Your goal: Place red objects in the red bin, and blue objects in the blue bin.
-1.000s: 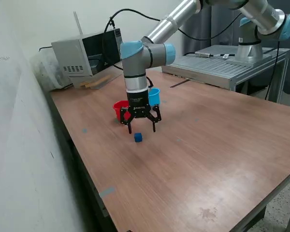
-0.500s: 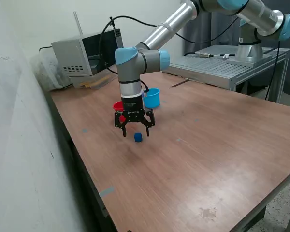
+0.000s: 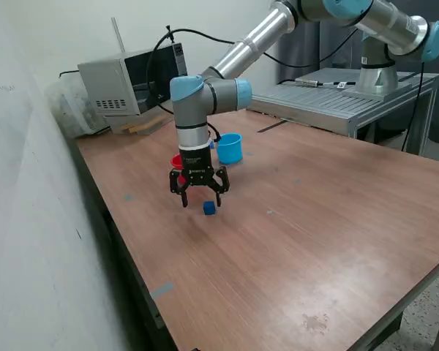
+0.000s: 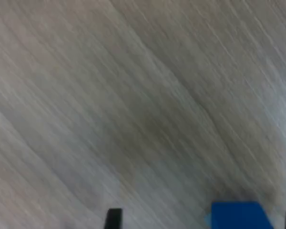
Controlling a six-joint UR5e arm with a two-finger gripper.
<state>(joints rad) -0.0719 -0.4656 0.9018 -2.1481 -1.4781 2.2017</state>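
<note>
Cube: small dark blue solid cube (image 3: 209, 208) on wooden bench (image 3: 293, 219); likely light, rigid; grip opposite flat faces.
Jaws: spread apart, empty.

We're in a robotics lab: a robot arm (image 3: 227, 62) bolted to a metal base plate (image 3: 336, 99), a wooden table (image 3: 293, 241), boxy grey equipment (image 3: 128, 84) at the far corner, cables trailing.

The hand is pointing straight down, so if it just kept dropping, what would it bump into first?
Probably the bare wooden table. The open hand hangs above it, and the blue cube looks slightly off toward the exterior view's right; in the wrist view it sits near one finger, so a finger might clip it.
</note>
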